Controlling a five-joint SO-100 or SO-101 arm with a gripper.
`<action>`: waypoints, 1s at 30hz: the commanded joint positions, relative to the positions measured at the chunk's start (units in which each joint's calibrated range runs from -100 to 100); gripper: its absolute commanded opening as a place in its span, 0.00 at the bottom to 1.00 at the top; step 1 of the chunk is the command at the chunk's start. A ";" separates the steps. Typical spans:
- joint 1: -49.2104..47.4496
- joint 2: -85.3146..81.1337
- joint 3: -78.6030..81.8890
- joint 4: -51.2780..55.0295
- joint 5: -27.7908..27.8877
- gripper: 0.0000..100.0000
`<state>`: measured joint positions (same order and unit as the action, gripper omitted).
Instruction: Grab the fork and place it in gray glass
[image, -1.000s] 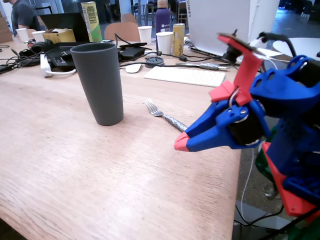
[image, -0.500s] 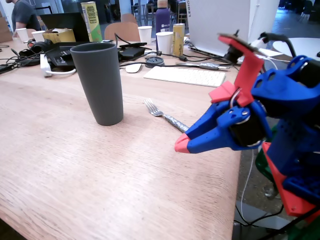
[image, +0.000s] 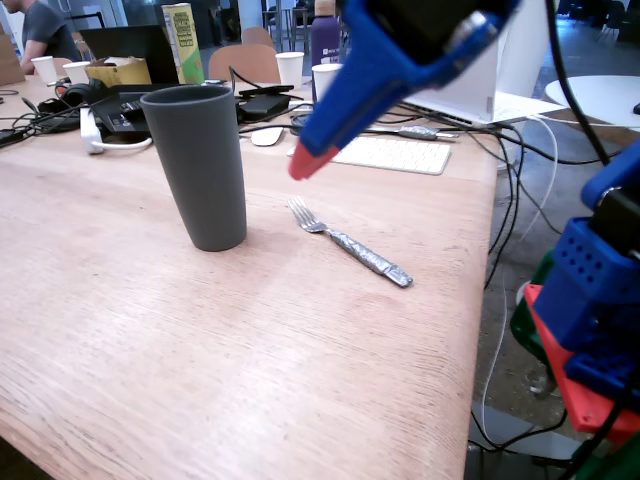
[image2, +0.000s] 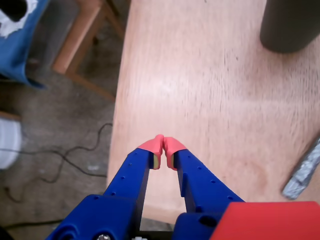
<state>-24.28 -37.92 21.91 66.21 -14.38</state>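
Fixed view: a pale wooden table (image: 150, 330), carrying a tall matte dark-gray tumbler (image: 197, 166), upright, toward the far left edge. Just beside the tumbler, nearer the table's right edge, a slim silver fork with a foil-wrapped handle (image: 348, 243), flat on the wood, tines toward the far edge, handle end toward the right edge. Above the fork, a blue two-finger claw with red tips (image: 301, 165), well clear of the wood. Wrist view: same claw (image2: 163, 145), red tips pressed together, nothing between them; only the foil handle end (image2: 303, 171) at the right border.

Step in hand, seemingly: the approach, fork untouched. Next needed: parting the fingers, lowering over the handle, straddling it crosswise.
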 joint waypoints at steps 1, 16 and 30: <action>-0.25 12.87 -18.09 7.11 -6.11 0.00; 29.87 20.85 -20.54 8.91 -8.89 0.00; 40.53 33.71 -21.68 -3.73 3.47 0.00</action>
<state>16.11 -5.40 2.98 68.03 -13.21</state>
